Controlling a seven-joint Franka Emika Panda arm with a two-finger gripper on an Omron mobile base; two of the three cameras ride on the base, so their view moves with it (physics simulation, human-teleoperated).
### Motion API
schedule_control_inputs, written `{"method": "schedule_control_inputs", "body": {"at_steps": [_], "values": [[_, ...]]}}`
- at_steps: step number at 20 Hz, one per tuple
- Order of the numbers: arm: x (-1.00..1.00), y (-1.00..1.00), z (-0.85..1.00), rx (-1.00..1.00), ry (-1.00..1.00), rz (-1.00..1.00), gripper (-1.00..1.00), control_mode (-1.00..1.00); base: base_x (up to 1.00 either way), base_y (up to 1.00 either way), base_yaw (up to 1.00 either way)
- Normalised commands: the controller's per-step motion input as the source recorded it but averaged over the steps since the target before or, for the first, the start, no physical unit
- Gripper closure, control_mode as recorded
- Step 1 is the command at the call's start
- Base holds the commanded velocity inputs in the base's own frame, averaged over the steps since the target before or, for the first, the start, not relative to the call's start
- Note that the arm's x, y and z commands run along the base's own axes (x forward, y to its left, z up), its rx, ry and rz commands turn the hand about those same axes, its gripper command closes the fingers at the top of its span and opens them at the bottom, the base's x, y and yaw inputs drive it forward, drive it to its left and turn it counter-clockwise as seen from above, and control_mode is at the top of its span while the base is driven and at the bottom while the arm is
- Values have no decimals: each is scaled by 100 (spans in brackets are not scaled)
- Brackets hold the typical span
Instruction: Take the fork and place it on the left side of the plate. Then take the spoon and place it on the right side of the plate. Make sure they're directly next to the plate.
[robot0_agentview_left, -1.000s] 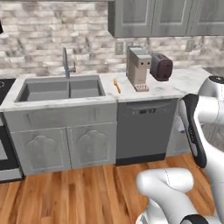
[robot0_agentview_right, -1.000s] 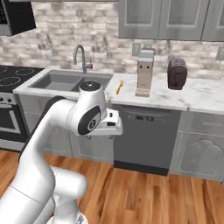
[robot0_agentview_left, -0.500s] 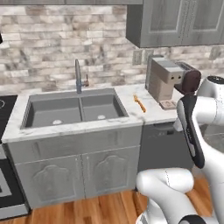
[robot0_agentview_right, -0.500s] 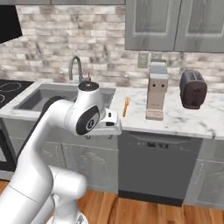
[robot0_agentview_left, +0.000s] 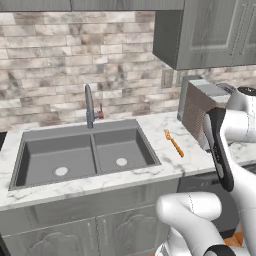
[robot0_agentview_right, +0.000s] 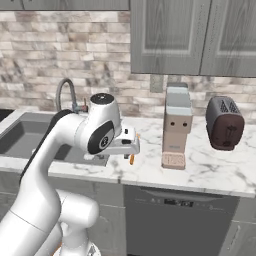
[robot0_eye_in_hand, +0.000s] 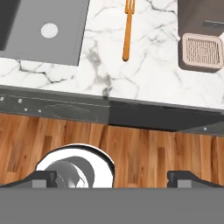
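The orange fork (robot0_eye_in_hand: 127, 30) lies on the white marble counter (robot0_eye_in_hand: 153, 74), just right of the sink, with its tines pointing toward the wall. It is also in the left base view, the fork (robot0_agentview_left: 174, 143) lying between the sink and the coffee machine. My gripper (robot0_eye_in_hand: 112, 178) hangs open over the wooden floor in front of the counter edge, short of the fork, and its fingertips (robot0_eye_in_hand: 43, 178) stand far apart with nothing between them. In the right base view my hand (robot0_agentview_right: 124, 145) hides most of the fork (robot0_agentview_right: 132, 159). The spoon and the plate are out of view.
A double sink (robot0_agentview_left: 85, 155) with a faucet (robot0_agentview_left: 89, 106) lies left of the fork. A coffee machine (robot0_agentview_right: 176, 132) stands right of it, its drip tray (robot0_eye_in_hand: 201, 52) near the counter edge. A dark toaster (robot0_agentview_right: 224, 122) stands farther right. Wall cabinets (robot0_agentview_right: 195, 35) hang above.
The whole picture has shifted and grown: the base has driven up close to the counter, so the sink and the fork look nearer. The gripper has stayed open.
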Motion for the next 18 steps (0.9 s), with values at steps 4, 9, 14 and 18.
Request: {"method": "schedule_control_inputs", "body": {"at_steps": [4,9,14,18], "values": [[0,0,0,0,0,0,-100,100,59,23,-5],[34,2,-28,1,2,-2,-100,-100,24,7,-2],[57,0,-53,2,0,-2,-100,-100,0,0,0],[53,0,-58,2,0,-2,-100,-100,0,0,0]]}}
